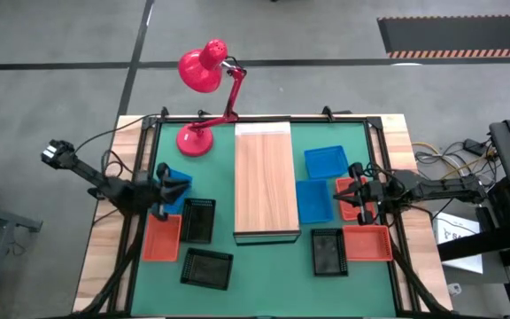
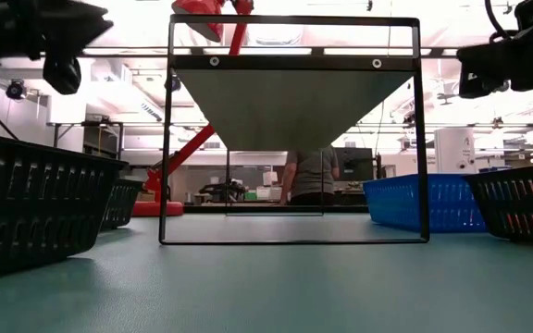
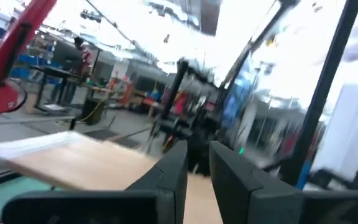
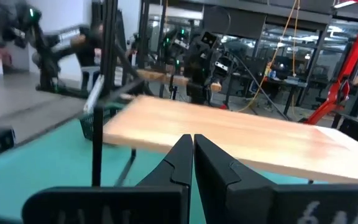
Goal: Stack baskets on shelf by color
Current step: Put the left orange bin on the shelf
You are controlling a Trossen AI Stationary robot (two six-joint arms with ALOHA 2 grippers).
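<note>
Roughly, nothing is stacked yet: the wooden shelf (image 1: 267, 182) stands bare mid-table and every basket sits on the green mat (image 1: 264, 275).

Left side: left gripper (image 1: 161, 198) hovers over the blue basket (image 1: 174, 188) near the red lamp (image 1: 204, 97). In its wrist view the fingers (image 3: 170, 177) stand slightly apart with nothing between them, so it holds nothing. Just beside it lie an orange basket (image 1: 161, 238) and a black basket (image 1: 198, 220), with another black basket (image 1: 206, 268) nearer the front edge.

Right of the shelf: two blue baskets (image 1: 326, 161) (image 1: 313, 201), a black basket (image 1: 328, 252) and an orange basket (image 1: 367, 243). Right gripper (image 1: 362, 197) hangs over another orange basket (image 1: 351, 197), jaws pressed fully together and empty; whether it touches that basket I can't tell.

Handling, as a guess: these baskets look like light, thin plastic with mesh walls, a bit flexible and likely to slide on the mat. Best hold is probably pinching one rim wall, near the middle of a long side, so it doesn't tip. Same-size baskets should nest, so lower each one squarely.
</note>
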